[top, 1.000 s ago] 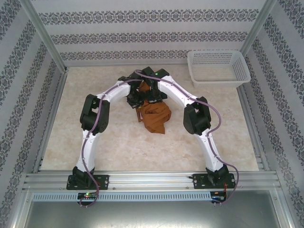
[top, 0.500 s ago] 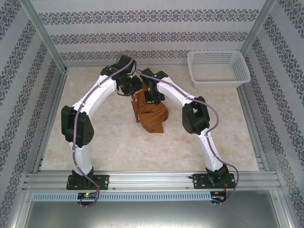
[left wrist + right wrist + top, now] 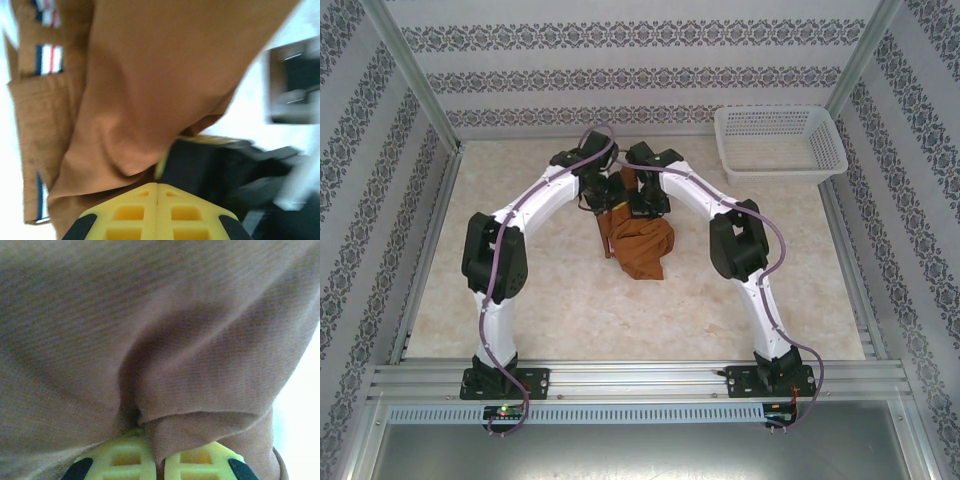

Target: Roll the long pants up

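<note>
The brown long pants (image 3: pixel 640 248) lie in a bunched heap near the middle of the table (image 3: pixel 550 300), a bit toward the back. The right fingers (image 3: pixel 130 450) are pressed together with a fold of the pants pinched between them. The left fingers (image 3: pixel 145 200) are pressed together too, at the edge of the cloth, but I cannot tell if they hold any.

Patterned walls (image 3: pixel 640 60), beige marbled table (image 3: pixel 570 300)

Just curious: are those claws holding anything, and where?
The right gripper pinches a fold of the long pants. The left gripper is shut; its hold cannot be told.
</note>
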Robot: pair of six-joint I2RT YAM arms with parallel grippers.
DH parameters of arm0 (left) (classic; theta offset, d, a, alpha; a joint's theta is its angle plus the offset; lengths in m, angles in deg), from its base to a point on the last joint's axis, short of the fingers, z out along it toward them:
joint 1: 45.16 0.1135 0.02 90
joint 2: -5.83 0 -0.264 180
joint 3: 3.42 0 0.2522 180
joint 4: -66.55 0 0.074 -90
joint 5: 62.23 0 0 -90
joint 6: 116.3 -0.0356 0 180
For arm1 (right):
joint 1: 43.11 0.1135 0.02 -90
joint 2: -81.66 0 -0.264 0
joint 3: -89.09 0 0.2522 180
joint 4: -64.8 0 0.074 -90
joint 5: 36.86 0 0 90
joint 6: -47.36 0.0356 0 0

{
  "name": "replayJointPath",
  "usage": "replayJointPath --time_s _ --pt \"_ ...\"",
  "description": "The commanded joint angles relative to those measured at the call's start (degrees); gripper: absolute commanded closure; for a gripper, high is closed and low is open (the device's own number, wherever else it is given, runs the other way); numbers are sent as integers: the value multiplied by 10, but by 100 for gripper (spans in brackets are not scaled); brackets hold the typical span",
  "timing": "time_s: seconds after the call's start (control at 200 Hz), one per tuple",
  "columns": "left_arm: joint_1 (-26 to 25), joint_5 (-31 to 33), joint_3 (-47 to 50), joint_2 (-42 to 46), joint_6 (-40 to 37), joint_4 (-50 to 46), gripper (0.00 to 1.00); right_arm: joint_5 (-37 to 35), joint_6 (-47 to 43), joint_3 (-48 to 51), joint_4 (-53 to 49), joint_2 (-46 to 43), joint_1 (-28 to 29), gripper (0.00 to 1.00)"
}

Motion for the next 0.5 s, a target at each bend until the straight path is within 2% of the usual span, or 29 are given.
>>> replayJointPath --time_s 0.0,0.115,0.315,0.485,0.495 --pt "-8 34 35 24 15 8 100 96 -5 20 -7 43 8 100" --pt "-8 32 30 10 21 -11 100 117 -4 23 -3 38 0 100" --pt "-20 20 124 57 65 71 100 127 -10 8 -15 38 -10 100" --pt "-35 33 147 22 74 71 100 138 -4 10 -12 27 -13 100" --pt "-35 34 151 20 75 72 100 140 -4 11 -11 25 -12 98"
